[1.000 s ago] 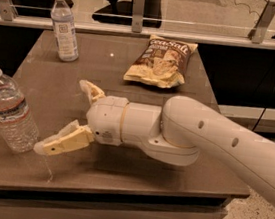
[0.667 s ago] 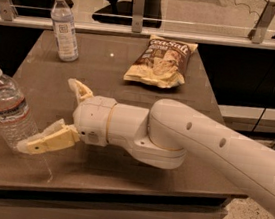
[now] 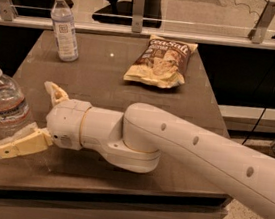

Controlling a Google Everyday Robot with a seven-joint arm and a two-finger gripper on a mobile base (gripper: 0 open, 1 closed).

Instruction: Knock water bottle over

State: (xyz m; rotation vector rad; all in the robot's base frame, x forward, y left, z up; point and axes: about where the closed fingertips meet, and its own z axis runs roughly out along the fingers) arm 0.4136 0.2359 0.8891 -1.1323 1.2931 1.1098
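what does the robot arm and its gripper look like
The arm is a thick, smooth off-white tube with a few small dark round dots along its side and rounded joint housings. The gripper, beside the water bottle near the front edge of the table, has two pale yellow tapered fingers. No cables show on it.

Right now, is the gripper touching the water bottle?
Cannot tell. In the camera view the lower finger of the open gripper crosses the base of the water bottle at the left of the table; neither contact nor gap shows plainly.
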